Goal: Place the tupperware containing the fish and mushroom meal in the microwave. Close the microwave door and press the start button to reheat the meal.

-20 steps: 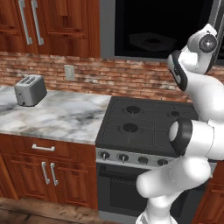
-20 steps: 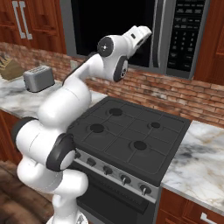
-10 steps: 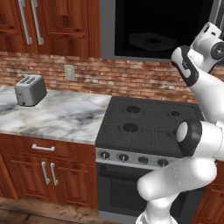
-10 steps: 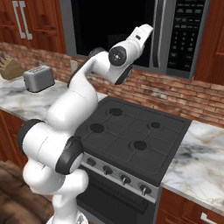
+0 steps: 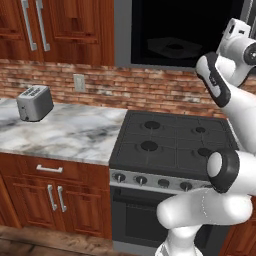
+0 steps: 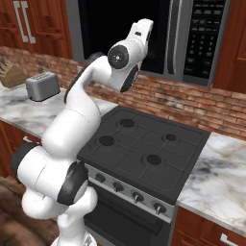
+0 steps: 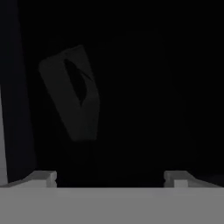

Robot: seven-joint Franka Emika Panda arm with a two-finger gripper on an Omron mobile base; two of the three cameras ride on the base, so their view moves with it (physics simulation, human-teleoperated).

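The microwave (image 5: 175,30) hangs above the stove, and its dark cavity (image 6: 120,19) shows through the shut door's window. Inside it lies the tupperware (image 5: 175,48), a faint pale rectangle on the floor of the cavity. The hand view has the tupperware (image 7: 72,100) dim and tilted ahead of my gripper (image 7: 111,179), apart from it. A darker patch sits in it, but the fish and mushroom pieces are too dark to make out. My fingertips (image 7: 43,177) stand wide apart with nothing between them. The hand (image 6: 142,30) points up at the microwave's door. A grey strip with a silver bar (image 6: 173,36) borders the cavity.
The black keypad (image 6: 206,36) sits at the microwave's right. Below is the black stove (image 5: 170,145) with several burners and knobs. A toaster (image 5: 34,102) stands on the marble counter (image 5: 65,132) at the left, and a knife block (image 6: 10,74) is farther left. Wooden cabinets flank the microwave.
The upper arm joints have shifted a little and the hand has tilted more upright in front of the cavity. The tupperware has stayed in place inside.
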